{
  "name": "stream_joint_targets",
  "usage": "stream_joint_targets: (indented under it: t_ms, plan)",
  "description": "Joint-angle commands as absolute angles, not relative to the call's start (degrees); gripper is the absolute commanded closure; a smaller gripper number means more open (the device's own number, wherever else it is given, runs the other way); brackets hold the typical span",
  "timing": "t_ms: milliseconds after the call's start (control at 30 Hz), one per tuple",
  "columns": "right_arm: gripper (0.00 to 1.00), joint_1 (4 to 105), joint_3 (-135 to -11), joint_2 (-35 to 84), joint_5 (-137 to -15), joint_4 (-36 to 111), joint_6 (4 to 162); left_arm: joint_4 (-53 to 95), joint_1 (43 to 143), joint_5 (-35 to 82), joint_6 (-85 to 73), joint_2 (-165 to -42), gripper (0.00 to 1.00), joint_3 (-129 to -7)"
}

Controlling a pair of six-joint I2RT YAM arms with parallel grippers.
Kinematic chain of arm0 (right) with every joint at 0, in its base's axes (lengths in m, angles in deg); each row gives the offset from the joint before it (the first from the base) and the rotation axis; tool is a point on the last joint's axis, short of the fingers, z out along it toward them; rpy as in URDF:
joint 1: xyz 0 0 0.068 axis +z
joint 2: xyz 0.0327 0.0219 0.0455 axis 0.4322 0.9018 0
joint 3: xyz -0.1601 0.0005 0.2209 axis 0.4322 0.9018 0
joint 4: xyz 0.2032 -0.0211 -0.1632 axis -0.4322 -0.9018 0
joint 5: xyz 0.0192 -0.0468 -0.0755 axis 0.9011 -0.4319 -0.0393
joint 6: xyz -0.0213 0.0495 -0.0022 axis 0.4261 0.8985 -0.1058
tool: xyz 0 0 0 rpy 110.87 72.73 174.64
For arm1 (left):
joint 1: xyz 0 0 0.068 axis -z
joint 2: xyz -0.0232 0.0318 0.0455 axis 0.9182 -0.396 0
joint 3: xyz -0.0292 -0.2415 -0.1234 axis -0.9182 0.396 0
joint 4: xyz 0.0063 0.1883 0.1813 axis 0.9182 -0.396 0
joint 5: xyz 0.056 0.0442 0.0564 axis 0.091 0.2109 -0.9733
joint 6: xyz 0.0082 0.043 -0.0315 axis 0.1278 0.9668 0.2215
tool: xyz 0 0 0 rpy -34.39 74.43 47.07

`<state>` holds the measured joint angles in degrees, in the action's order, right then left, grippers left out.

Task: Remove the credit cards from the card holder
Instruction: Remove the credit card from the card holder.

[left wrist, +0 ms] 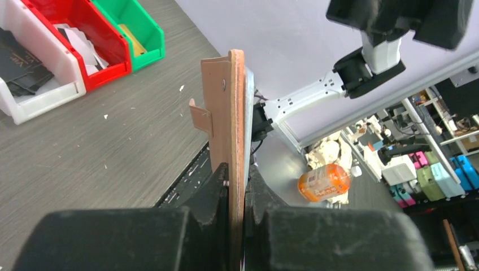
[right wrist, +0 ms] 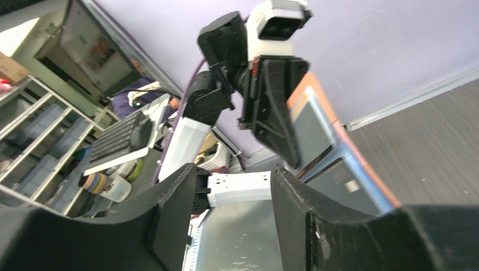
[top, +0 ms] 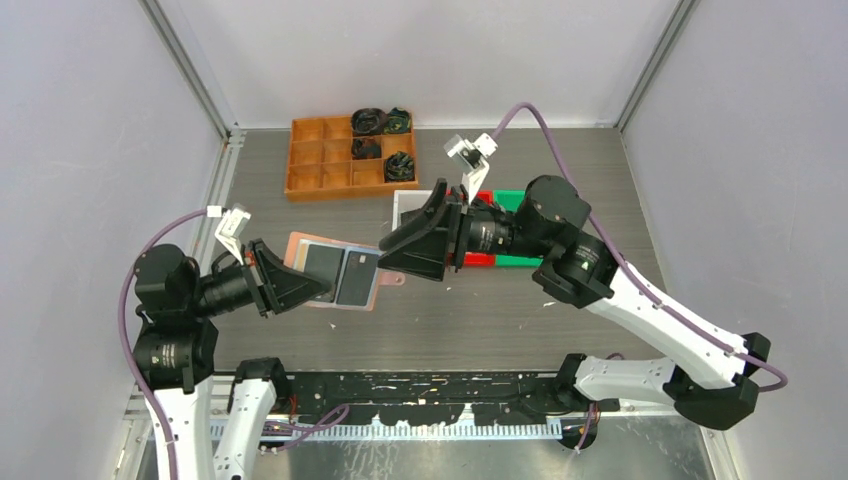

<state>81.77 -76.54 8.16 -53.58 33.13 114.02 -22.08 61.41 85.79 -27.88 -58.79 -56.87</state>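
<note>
The salmon-pink card holder (top: pixel 372 290) is spread open and held off the table. My left gripper (top: pixel 318 288) is shut on its left edge. In the left wrist view the card holder (left wrist: pixel 236 101) shows edge-on, clamped between the two fingers of the left gripper (left wrist: pixel 237 183). Two dark credit cards (top: pixel 340 274) sit in its pockets; in the right wrist view they show as dark credit cards (right wrist: pixel 309 132) against the light blue lining of the card holder (right wrist: pixel 367 169). My right gripper (top: pixel 392 252) is open at the holder's right edge, with nothing between its jaws (right wrist: pixel 234 183).
White (left wrist: pixel 39 101), red (left wrist: pixel 110 65) and green (left wrist: pixel 152 48) bins stand behind the right gripper, with dark, whitish and tan cards in them. An orange compartment tray (top: pixel 320 165) with black coiled bundles stands at the back. The two arms are close together over the table's middle.
</note>
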Motion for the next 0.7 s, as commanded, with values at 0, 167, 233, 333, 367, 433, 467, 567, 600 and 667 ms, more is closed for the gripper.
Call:
stream_joint_targets:
  t_ms: [0,167,233,333,367,433,467,567,600,667]
  plan:
    - [0.45,82.7,-69.8,8.4,-52.0,46.7,124.4,-11.1,61.5,84.9,-37.1,-58.0,1.00,-55.9]
    - [0.48,84.1,-67.0,11.3,-49.7,52.5,128.0,-6.8,61.5,86.1,-42.5,-58.4,1.00,-55.7]
    - [0.49,84.3,-66.1,12.6,-48.6,55.6,130.0,-5.3,61.5,86.3,-44.3,-58.4,1.00,-55.8]
    - [0.49,84.4,-65.5,13.7,-48.3,57.4,130.7,-4.2,61.4,87.0,-45.3,-58.2,1.00,-56.2]
    - [0.50,84.4,-65.3,13.9,-48.1,58.0,130.9,-3.9,61.5,87.1,-45.4,-58.0,1.00,-56.3]
    - [0.51,84.5,-65.1,14.5,-47.8,59.5,131.5,-4.0,61.4,87.2,-45.6,-57.9,1.00,-56.4]
    - [0.51,84.5,-65.0,14.9,-47.5,60.2,131.9,-4.0,61.4,87.2,-45.7,-58.0,1.00,-56.4]
    - [0.52,84.7,-65.3,15.8,-47.3,61.4,132.5,-4.0,61.4,87.4,-45.7,-58.1,1.00,-56.5]
    - [0.53,84.7,-65.4,16.2,-47.3,61.7,132.6,-4.0,61.5,87.4,-45.9,-58.2,1.00,-56.6]
    - [0.54,84.8,-65.6,16.8,-47.3,62.6,133.0,-3.9,61.5,87.4,-46.0,-58.0,1.00,-56.7]
